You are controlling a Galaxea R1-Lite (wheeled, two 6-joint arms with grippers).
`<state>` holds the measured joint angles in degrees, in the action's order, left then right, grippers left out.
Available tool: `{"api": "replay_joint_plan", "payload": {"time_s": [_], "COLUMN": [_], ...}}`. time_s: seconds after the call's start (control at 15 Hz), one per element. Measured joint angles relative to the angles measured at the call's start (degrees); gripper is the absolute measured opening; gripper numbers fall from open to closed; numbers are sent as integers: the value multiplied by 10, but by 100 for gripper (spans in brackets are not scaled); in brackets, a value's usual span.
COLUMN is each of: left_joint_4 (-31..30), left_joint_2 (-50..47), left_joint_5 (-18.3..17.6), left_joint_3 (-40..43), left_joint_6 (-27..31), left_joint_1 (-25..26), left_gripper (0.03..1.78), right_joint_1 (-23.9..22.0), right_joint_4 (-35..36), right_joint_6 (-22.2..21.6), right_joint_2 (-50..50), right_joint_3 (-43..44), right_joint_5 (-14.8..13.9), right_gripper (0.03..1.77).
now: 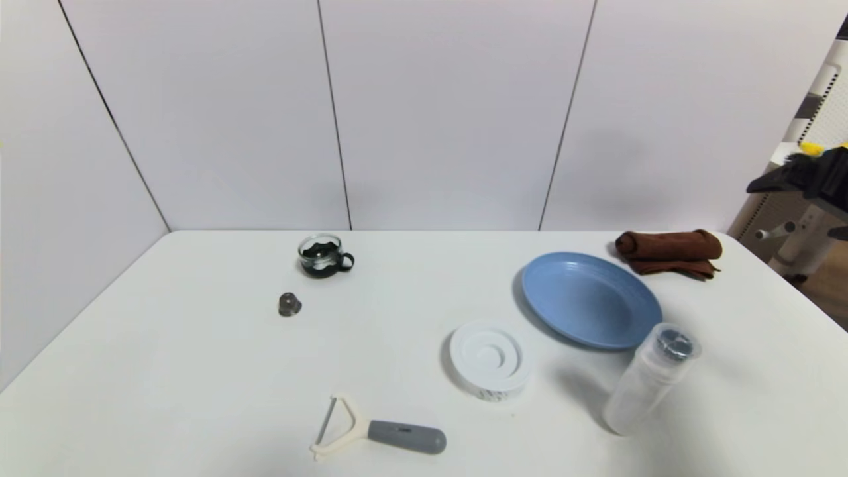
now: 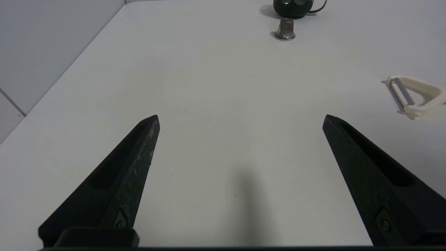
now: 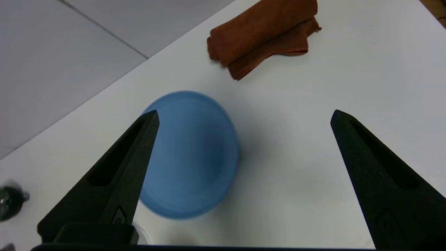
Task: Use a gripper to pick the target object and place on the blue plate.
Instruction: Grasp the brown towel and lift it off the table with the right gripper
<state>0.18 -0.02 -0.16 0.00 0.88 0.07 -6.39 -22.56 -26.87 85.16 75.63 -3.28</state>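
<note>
Nearest, over the tabletop: right gripper, fingers spread, empty.
Beyond: blue plate, bare.
Farthest: target object, just behind the plate.
Handling: likely soft, light.
Hold: the rolled upper fold.

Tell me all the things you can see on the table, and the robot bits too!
Dark brown rolled soft cloth: one, brown, far right of table, just behind the plate.
Round light blue plastic plate: one, blue, right side, nothing on it.
White ringed disc: one, white, middle, near the plate.
Clear plastic bottle: one, see-through, front right.
Cream peeler with grey handle: one, front middle.
Small glass cup with dark handle: one, far left-middle.
Small grey metal cap: one, before the cup.
White table: one.
Left tool: black, open, over bare table.
Right tool: black, open, well right of plate.
</note>
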Motion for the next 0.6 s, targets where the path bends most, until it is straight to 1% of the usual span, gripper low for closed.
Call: {"api": "replay_joint_plan", "payload": {"time_s": [0.13, 0.2, 0.27, 0.33, 0.47, 0.6], "left_joint_4": [0, 0, 0, 0, 0, 0], "left_joint_2": [0, 0, 0, 0, 0, 0], "left_joint_5": [0, 0, 0, 0, 0, 0], "left_joint_3": [0, 0, 0, 0, 0, 0], "left_joint_6": [0, 0, 0, 0, 0, 0], "left_joint_1": [0, 0, 0, 0, 0, 0], "left_gripper": [169, 169, 169, 169, 169, 169], "right_joint_1": [2, 4, 7, 13, 25, 39], "right_joint_4": [-26, -53, -84, -122, -173, -192], "right_joint_6": [-12, -16, -26, -43, -83, -127], "right_joint_2": [68, 98, 127, 158, 205, 248], "right_joint_3": [57, 86, 117, 152, 204, 245], "right_joint_5": [-23, -37, -57, -83, -123, -160], "right_gripper": [170, 170, 170, 170, 170, 170]}}
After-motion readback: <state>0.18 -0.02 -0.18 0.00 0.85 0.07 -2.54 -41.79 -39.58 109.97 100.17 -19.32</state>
